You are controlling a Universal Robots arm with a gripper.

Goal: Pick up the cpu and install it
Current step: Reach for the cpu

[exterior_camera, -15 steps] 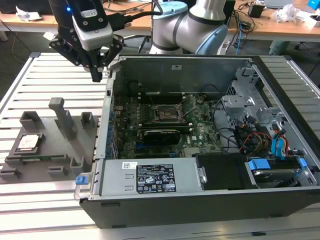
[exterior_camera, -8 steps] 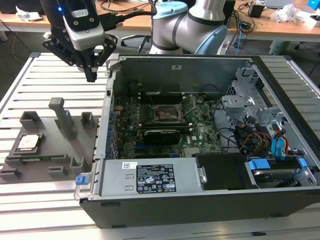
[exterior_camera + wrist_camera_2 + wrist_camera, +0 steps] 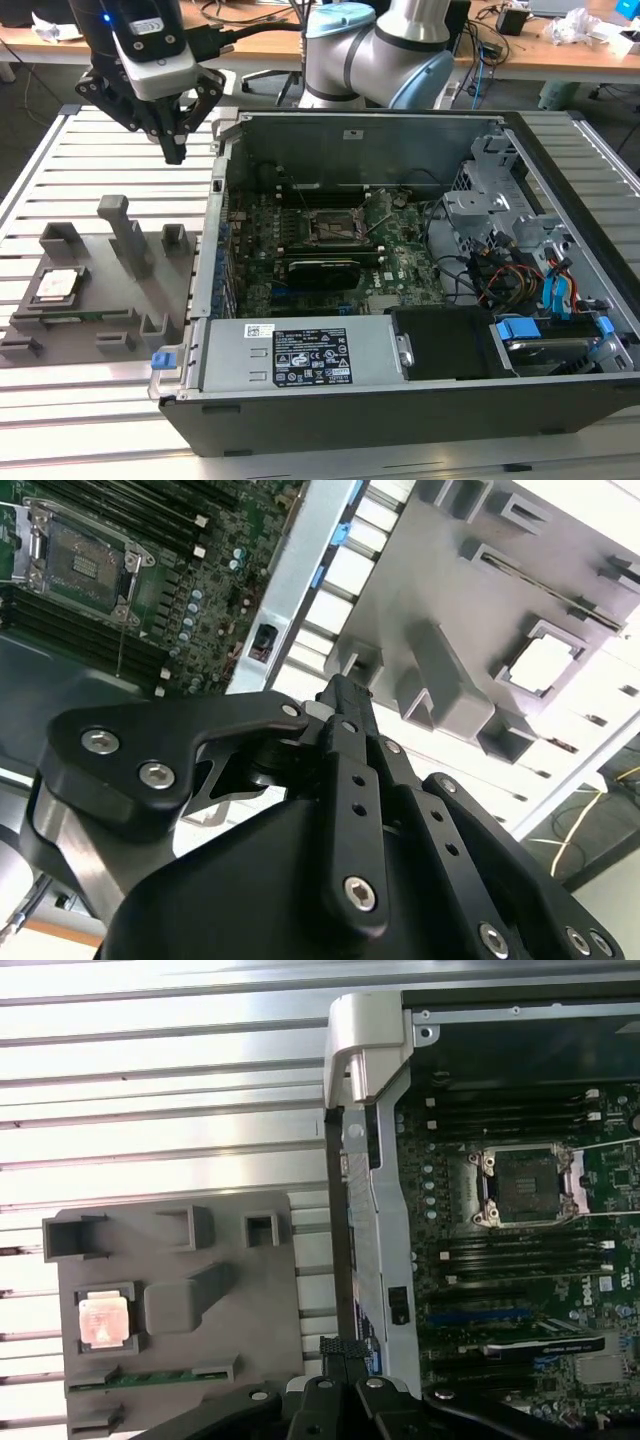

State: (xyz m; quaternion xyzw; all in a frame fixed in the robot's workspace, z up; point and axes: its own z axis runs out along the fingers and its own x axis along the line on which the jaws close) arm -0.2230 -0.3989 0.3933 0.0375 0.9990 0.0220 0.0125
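Observation:
The cpu [image 3: 55, 285] is a small silvery square lying flat in a recess at the exterior view's left end of the grey plastic tray [image 3: 120, 300]. It also shows in both wrist views, bright in one [image 3: 540, 665] and pinkish-silver in the other [image 3: 103, 1320]. My gripper [image 3: 175, 152] hangs high above the slatted table, over the gap between the tray and the open computer case, well clear of the cpu. Its fingers [image 3: 345, 695] are pressed together with nothing between them. The empty black socket frame [image 3: 330, 228] sits on the green motherboard [image 3: 525, 1185].
The open computer case [image 3: 400, 390] has tall metal walls, with cables and drive bays at the exterior view's right. Upright blocks [image 3: 125, 235] rise from the tray beside the cpu. A slatted metal table [image 3: 90, 150] lies underneath; cluttered desks stand behind.

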